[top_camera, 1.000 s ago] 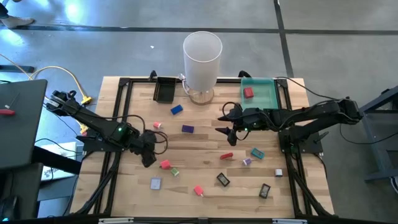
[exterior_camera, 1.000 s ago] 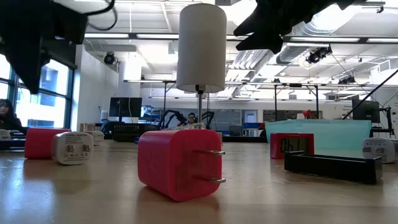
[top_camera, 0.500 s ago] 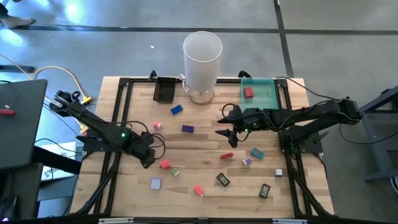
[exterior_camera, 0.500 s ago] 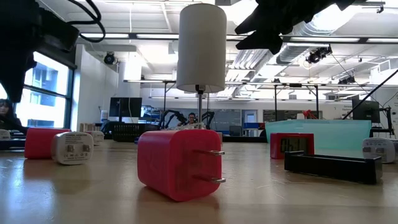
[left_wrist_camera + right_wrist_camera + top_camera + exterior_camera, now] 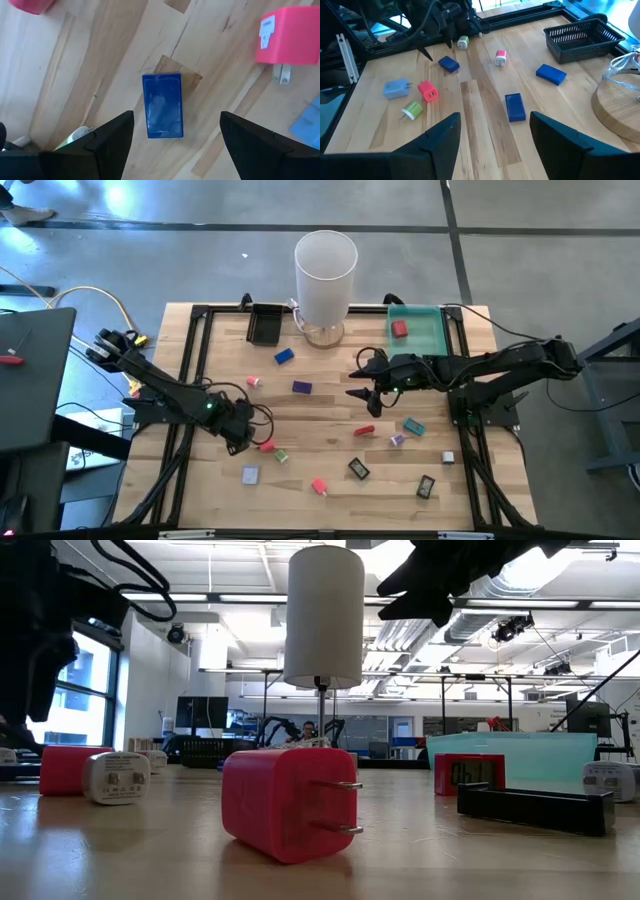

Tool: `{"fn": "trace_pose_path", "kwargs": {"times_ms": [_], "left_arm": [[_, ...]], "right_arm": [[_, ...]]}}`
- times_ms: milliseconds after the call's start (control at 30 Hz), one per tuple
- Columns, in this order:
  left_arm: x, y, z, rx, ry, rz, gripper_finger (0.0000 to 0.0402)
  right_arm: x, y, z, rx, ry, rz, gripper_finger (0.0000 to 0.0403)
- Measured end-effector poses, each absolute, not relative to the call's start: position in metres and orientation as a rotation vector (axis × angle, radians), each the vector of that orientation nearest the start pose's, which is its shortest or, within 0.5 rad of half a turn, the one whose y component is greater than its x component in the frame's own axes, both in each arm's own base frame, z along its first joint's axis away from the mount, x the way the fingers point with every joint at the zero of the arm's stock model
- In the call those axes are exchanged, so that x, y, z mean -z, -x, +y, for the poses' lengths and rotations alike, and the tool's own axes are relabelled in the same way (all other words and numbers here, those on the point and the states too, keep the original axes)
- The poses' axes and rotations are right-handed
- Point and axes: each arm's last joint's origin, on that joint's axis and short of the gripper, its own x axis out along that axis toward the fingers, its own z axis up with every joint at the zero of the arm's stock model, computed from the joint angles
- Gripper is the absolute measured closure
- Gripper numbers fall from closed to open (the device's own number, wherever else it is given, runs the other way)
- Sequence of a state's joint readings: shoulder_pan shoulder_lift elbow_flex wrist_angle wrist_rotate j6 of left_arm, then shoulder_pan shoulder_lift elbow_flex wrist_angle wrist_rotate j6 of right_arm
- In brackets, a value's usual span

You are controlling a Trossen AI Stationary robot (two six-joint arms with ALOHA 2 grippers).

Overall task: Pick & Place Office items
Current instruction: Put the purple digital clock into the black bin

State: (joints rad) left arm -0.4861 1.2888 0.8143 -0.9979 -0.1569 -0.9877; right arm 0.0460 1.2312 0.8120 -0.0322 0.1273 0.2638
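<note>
The office items lie scattered on the wooden table [image 5: 330, 410]. One is a dark blue block [image 5: 162, 105], lying flat. My left gripper [image 5: 176, 117] hangs open just above it, pointing down, one finger on each side and clear of it. The right wrist view shows this block [image 5: 449, 64] under that gripper. In the high view my left gripper [image 5: 240, 442] covers the block. A red plug [image 5: 287, 36] and a green piece [image 5: 411, 110] lie close by. My right gripper [image 5: 358, 383] hovers open over the table's middle, holding nothing.
A tall white cylinder [image 5: 325, 270] on a wooden base stands at the far edge, with a small black tray [image 5: 265, 325] to its left. To its right is a green tray [image 5: 432, 330] holding a red piece [image 5: 399, 329]. More pieces lie along the near edge.
My left gripper has gone down and toward the table's near edge, rolling a little, and now stands over the dark blue block. Its fingers have stayed open. My right arm has kept still.
</note>
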Motion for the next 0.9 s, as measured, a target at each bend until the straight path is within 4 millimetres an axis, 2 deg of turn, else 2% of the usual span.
{"fn": "trace_pose_path", "kwargs": {"times_ms": [233, 433, 633, 900], "left_arm": [[-0.201, -0.185, -0.078, -0.416, 0.41, 1.404, 0.0115], [-0.182, -0.18, -0.067, -0.417, 0.436, 1.456, 0.0115], [-0.171, -0.179, -0.065, -0.412, 0.45, 1.435, 0.0115], [-0.171, -0.184, -0.07, -0.37, 0.469, 1.381, 0.0115]], "right_arm": [[-0.265, -0.267, 0.009, 0.139, -0.22, 0.436, 0.0176], [-0.265, -0.267, 0.009, 0.139, -0.22, 0.436, 0.0176], [-0.266, -0.267, 0.009, 0.138, -0.221, 0.436, 0.0176], [-0.266, -0.267, 0.009, 0.138, -0.221, 0.436, 0.0176]]}}
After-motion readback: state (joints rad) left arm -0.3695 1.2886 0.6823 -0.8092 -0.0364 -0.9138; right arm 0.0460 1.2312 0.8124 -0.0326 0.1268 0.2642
